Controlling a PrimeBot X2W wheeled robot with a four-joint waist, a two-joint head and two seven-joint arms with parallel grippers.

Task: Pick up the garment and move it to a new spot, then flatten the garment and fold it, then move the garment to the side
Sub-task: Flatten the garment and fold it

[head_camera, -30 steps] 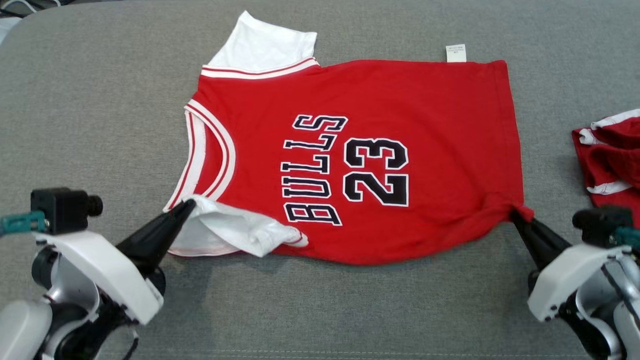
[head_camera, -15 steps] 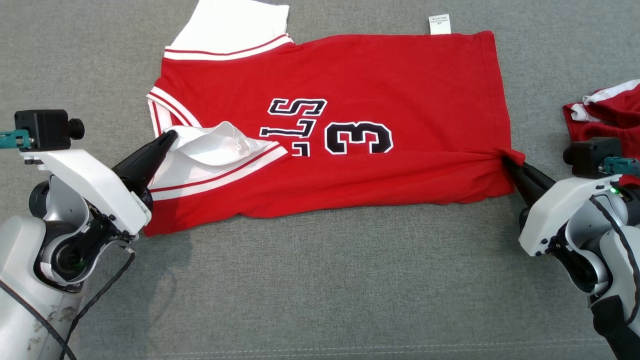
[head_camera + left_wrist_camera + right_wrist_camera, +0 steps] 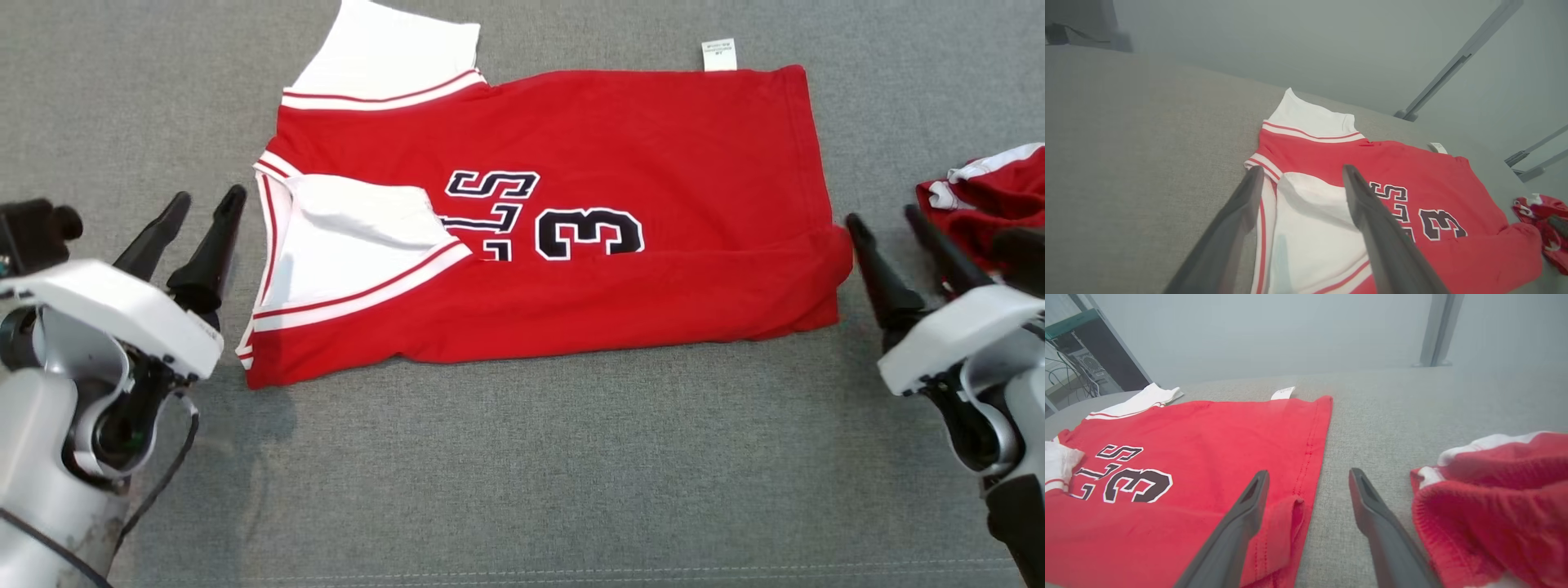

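Note:
The red jersey (image 3: 588,147) with white sleeves lies on the grey cushion, its near edge folded up over the lettering so that part of "23" and "BULLS" is covered. It also appears as the jersey (image 3: 1412,204) and the jersey (image 3: 1188,457) in the wrist views. My left gripper (image 3: 206,200) stands open just left of the folded white sleeve (image 3: 351,237), holding nothing. My right gripper (image 3: 883,219) stands open just right of the jersey's folded corner (image 3: 833,269), also holding nothing. In the left wrist view my left gripper (image 3: 1300,173) hangs over the sleeve.
A second red and white garment (image 3: 988,204) lies bunched at the right, close behind my right gripper's fingers; it shows as the bunched garment (image 3: 1494,490) in the right wrist view. The grey cushion (image 3: 522,474) stretches toward me below the jersey.
Both grippers have let go of the jersey's near edge and opened, drawing back slightly to the sides. The folded edge now rests on the jersey.

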